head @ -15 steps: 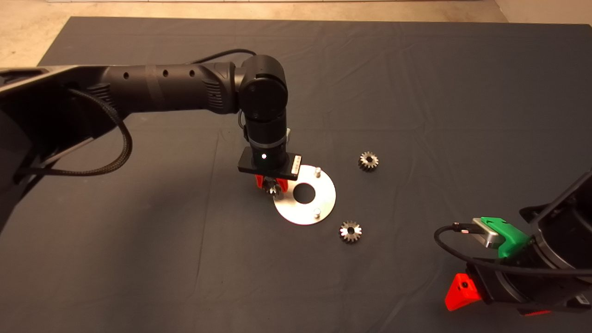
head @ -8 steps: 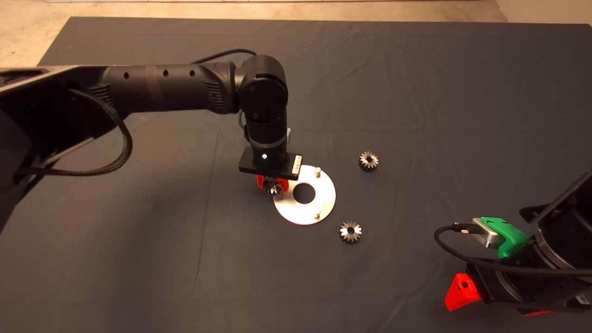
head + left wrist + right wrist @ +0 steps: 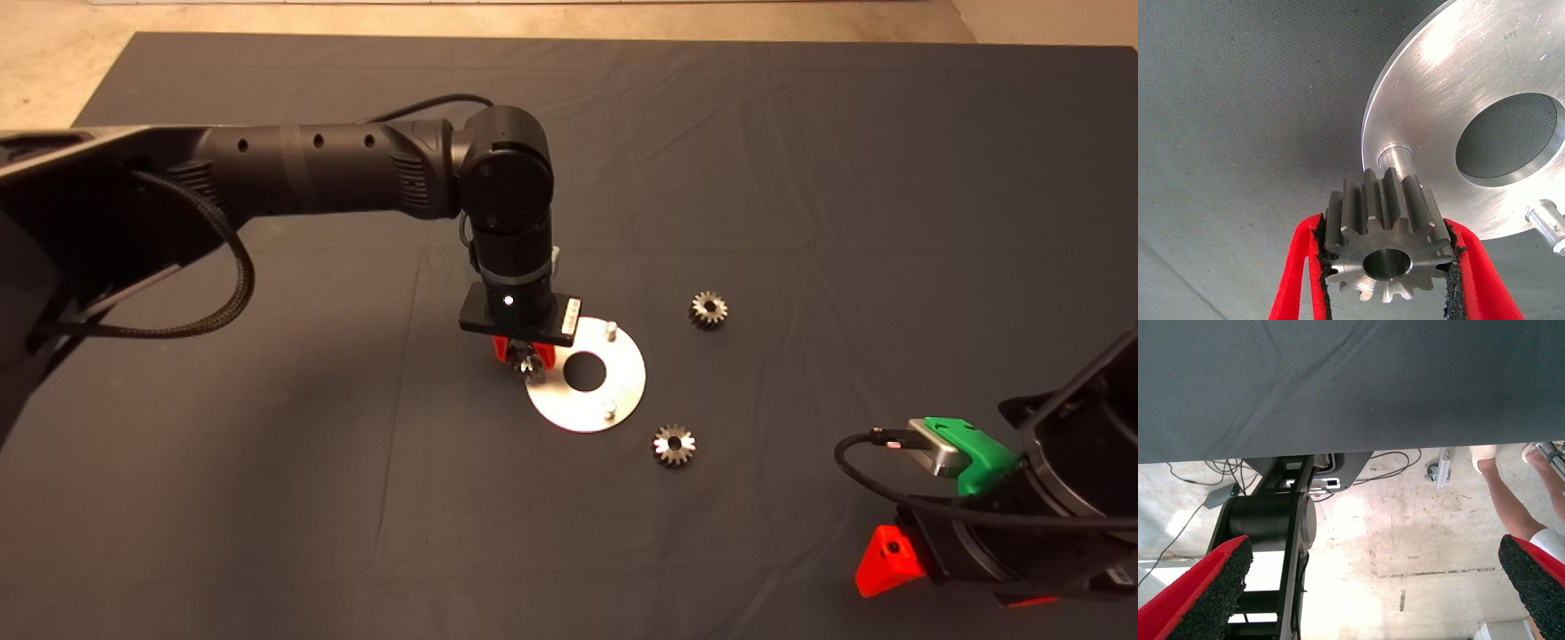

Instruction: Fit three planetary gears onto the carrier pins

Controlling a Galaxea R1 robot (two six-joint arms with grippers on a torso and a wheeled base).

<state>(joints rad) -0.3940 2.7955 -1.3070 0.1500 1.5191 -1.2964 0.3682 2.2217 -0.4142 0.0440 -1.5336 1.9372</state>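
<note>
The left end effector (image 3: 527,357) hangs over the near-left rim of the carrier disc (image 3: 622,378), its red fingers (image 3: 1295,273) closed on a planetary gear (image 3: 1386,243), gripped by the toothed flanks with the bore facing the wrist camera. The first carrier pin (image 3: 1397,159) stands just beyond the gear, and from the wrist view the bore looks offset from it rather than over it, though the angle makes that hard to judge. No pin carries a gear yet; this is the first installation. Two more gears lie on the mat, one beyond the disc (image 3: 709,309) and one nearer (image 3: 674,444). Next: centre the bore on the pin, then lower squarely. The right end effector (image 3: 889,560) waits at the tabletop's lower right, fingers wide apart and empty
</note>
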